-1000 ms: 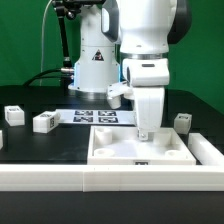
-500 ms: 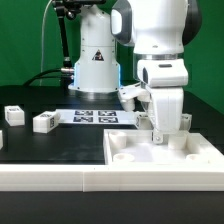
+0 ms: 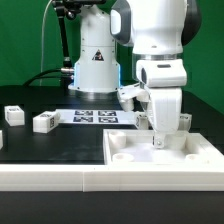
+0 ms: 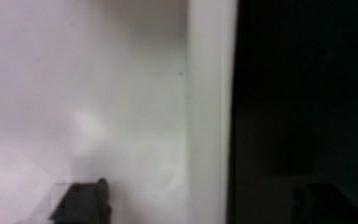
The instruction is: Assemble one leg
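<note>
progress: early, by judgement | gripper (image 3: 159, 144) fingers spread, grasping nothing, low at middle of panel's far rim | leg (image 3: 43, 122) loose on desk (image 3: 30, 146), far left | none mounted yet

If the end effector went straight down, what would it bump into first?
Probably the white panel. The end effector points straight down over it, near its back rim. It may already be touching; the depth is unclear.

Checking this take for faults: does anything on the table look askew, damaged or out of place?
Nothing stands out: the rimmed white panel lies flat under the gripper, and two loose legs sit intact near the marker board.
</note>
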Available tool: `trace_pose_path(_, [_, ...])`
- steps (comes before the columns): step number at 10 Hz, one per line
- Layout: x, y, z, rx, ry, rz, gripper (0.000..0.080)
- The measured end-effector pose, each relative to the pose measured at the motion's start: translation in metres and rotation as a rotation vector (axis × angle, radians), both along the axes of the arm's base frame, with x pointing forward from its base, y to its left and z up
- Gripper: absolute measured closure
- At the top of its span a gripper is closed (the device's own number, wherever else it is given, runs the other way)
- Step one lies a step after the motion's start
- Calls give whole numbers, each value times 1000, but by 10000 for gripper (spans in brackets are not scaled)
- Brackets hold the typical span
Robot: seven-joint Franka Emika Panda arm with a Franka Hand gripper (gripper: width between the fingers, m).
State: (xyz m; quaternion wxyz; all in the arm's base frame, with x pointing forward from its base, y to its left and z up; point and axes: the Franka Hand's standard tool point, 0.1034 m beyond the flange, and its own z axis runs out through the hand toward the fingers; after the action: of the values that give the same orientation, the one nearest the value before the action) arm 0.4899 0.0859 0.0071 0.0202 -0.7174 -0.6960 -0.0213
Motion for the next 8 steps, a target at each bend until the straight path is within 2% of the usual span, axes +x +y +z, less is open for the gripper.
trace_pose_path(1, [0,0,0,0,0,0,198])
trace_pose_path(2, [0,0,0,0,0,-1,198])
trace_pose_path(3, [0,-1,0,0,0,-1,160])
trace_pose_path(6, [0,-1,0,0,0,-2,150])
trace_pose_path(7, [-1,0,6,-2,-3,-33,150])
trace_pose_path(8, [-5,2,18,-6,-13,-64,150])
